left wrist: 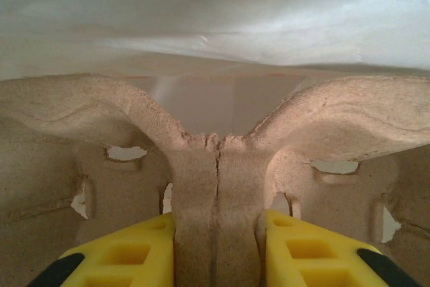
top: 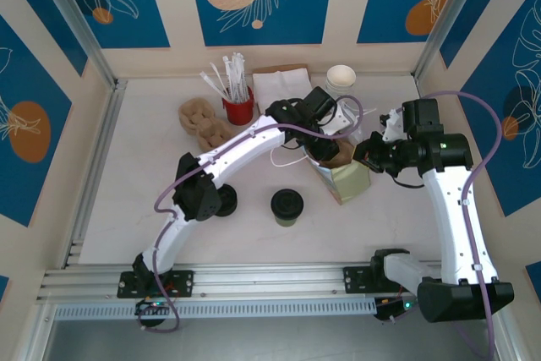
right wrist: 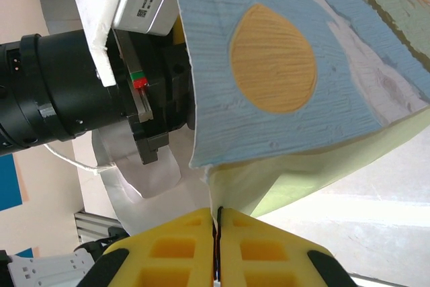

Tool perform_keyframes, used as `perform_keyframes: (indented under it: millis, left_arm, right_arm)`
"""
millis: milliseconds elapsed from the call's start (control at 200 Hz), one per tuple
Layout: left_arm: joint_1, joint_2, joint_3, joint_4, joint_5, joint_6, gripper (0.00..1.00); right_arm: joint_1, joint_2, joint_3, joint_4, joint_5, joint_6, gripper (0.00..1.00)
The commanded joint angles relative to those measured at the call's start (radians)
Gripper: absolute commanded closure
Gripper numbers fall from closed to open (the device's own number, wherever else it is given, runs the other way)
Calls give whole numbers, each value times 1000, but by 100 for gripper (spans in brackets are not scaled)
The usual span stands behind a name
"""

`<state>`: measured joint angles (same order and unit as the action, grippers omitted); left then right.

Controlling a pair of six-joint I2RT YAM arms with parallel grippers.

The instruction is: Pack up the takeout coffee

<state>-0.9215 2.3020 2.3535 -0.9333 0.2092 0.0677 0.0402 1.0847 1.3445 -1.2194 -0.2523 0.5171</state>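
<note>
- Left gripper [left wrist: 216,250] clamps brown pulp cup carrier [left wrist: 215,166]; my right gripper [right wrist: 216,233] pinches pale-green paper bag [top: 348,182] rim.
- Black-lidded olive paper cup [top: 286,206] upright, near-left of bag, closer to my left arm.

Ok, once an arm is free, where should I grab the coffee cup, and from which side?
Grip the takeout coffee by its dark olive paper wall just under the black lid, coming in level from the near side. It stands upright, lid on, with bare table in front of it; a top pinch on the lid alone might pull it off.
</note>
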Motion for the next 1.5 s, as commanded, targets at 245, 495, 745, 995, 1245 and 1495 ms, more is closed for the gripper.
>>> perform_keyframes:
  millis: [245, 495, 745, 995, 1245, 1495]
  left_arm:
    - [-16, 45, 13, -41, 39, 50, 69]
    - [-16, 63, 14, -58, 28, 70, 69]
    - [-16, 81, 20, -54, 44, 78, 69]
    - [-13, 92, 17, -12, 94, 51, 68]
    - [-8, 90, 15, 19, 130, 27, 68]
    - [3, 19, -38, 40, 130, 21, 65]
  right_arm:
    - [9, -23, -27, 7, -31, 15, 91]
    - [10, -29, -24, 12, -32, 22, 91]
    - [17, -32, -36, 36, -67, 40, 92]
    - [24, -35, -69, 61, -97, 59, 93]
    - [28, -45, -90, 83, -122, 74, 93]
    - [15, -68, -84, 114, -142, 106, 96]
